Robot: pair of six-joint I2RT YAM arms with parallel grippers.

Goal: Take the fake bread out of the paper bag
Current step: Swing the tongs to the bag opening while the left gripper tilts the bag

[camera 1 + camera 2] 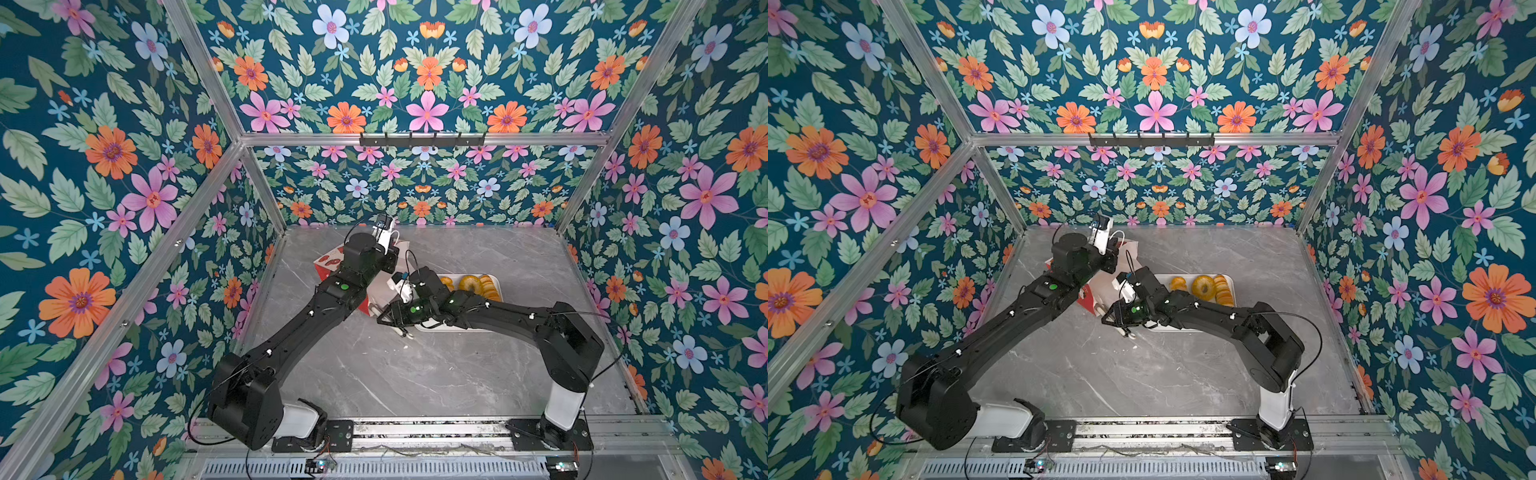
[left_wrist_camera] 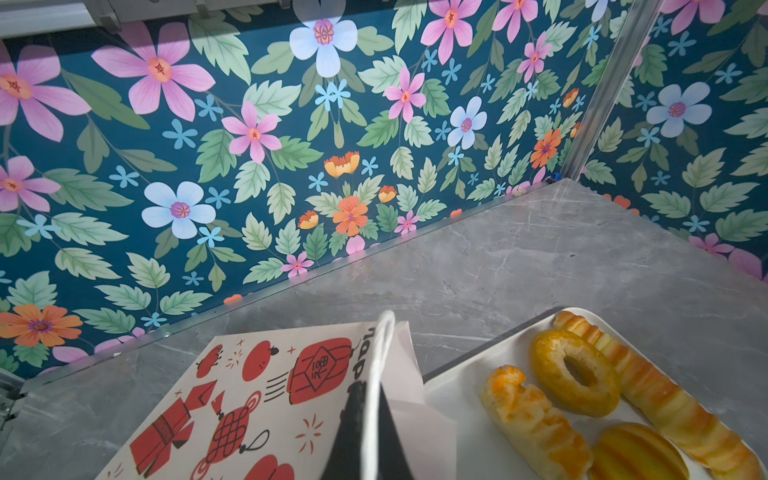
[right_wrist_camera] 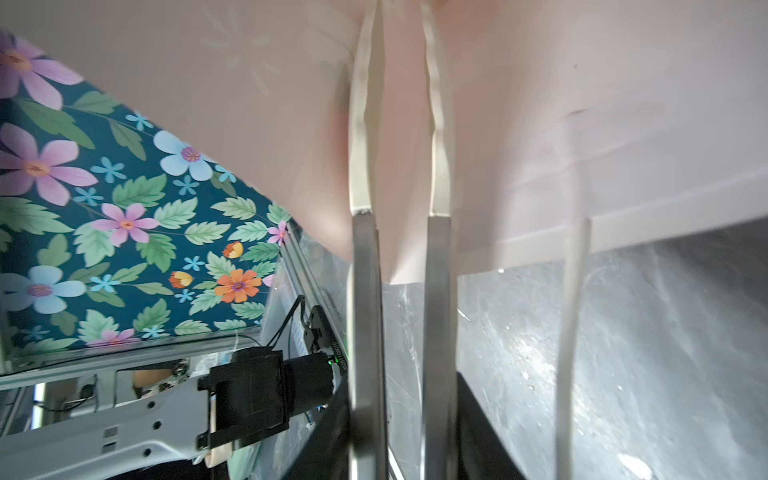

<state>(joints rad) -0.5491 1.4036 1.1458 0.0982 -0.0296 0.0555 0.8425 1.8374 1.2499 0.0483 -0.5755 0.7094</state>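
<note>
The left hand [image 2: 361, 415] clenches the bag [image 2: 257, 386] top; the right hand [image 3: 399, 83] probes inside (grip: cannot tell). Four breads [image 2: 575, 372] sit on the tray [image 2: 465, 399]; next, pinch the probable fifth and lift it clear.

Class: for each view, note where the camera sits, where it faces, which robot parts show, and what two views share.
Top views: high overhead, facing down onto grey table; left arm, right arm show.
Left wrist: on left arm, past left claw toward paper bag, tray.
Right wrist: on right arm, along right claw at paper bag.
Shared: ring donut, top views and left wrist.
</note>
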